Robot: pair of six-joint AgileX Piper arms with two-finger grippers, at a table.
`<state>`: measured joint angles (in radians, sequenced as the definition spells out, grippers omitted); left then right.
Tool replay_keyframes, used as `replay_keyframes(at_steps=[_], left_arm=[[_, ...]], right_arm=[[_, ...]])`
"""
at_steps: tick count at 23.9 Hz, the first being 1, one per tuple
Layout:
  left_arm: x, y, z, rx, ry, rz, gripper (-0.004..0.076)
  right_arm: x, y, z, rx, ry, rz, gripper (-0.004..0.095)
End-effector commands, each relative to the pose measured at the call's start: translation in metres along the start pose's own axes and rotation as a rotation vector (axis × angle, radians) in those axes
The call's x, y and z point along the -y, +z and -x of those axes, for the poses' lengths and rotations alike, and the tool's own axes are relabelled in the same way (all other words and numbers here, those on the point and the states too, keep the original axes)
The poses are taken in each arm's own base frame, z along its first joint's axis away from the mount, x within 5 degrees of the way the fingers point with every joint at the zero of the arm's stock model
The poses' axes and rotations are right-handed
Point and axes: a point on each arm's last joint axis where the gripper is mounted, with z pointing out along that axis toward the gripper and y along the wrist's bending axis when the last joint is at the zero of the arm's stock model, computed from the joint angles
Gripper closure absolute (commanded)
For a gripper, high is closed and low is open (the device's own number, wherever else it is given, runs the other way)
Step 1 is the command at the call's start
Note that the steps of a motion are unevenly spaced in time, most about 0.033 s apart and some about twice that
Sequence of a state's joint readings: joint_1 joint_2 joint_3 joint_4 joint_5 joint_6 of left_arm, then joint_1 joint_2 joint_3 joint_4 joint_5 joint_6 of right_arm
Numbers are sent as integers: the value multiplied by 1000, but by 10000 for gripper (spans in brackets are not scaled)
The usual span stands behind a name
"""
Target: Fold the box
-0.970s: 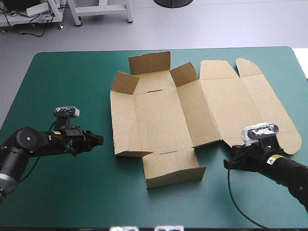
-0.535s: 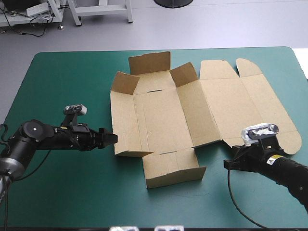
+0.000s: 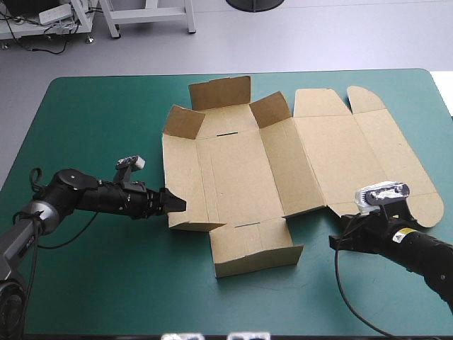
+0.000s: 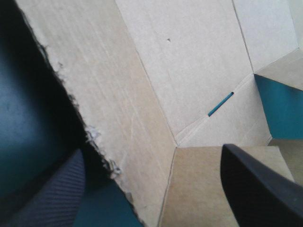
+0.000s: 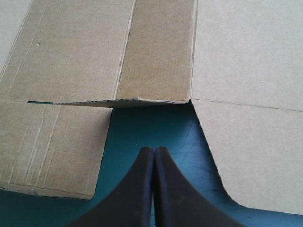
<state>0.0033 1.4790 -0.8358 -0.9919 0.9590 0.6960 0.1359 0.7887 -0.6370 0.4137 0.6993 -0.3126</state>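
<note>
Brown cut-board box [image 3: 283, 156]: centre of teal-green tabletop [image 3: 99, 120]; left and far walls raised.
Left black claw [image 3: 177, 204]: spread, straddling box's left wall.
Right black claw [image 3: 334, 242]: pressed together, just beside box's near edge.

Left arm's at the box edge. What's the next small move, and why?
Probably shut the left jaws on the box's left wall. They stand open astride its edge, one outside and one over the inside, so a grip looks ready. The right jaws are shut, off the board.
</note>
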Motion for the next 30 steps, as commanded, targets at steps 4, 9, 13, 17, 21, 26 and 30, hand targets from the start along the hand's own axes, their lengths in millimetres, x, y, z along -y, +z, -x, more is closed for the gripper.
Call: replay_keyframes(at_steps=[4, 9, 13, 17, 21, 26, 30], left_arm=[[2, 0, 15, 75, -21, -39, 157], [2, 12, 22, 97, -112, -184, 157], [-1, 18, 24, 92, -128, -204, 205], [-1, 18, 24, 91, -113, -213, 260], [-4, 23, 22, 59, -127, -229, 266], [-8, 28, 22, 41, -143, -232, 267], [-8, 28, 22, 43, -145, -233, 331]], right_arm=[[-1, -6, 13, 73, 5, -2, 928], [-1, -6, 13, 77, 5, -3, 928], [-1, -6, 13, 74, 5, -3, 928], [-1, -6, 13, 72, 5, -2, 928], [-1, -6, 13, 76, 5, -3, 928], [-1, -6, 12, 65, 5, 0, 928], [-2, -6, 11, 56, 5, 3, 928]])
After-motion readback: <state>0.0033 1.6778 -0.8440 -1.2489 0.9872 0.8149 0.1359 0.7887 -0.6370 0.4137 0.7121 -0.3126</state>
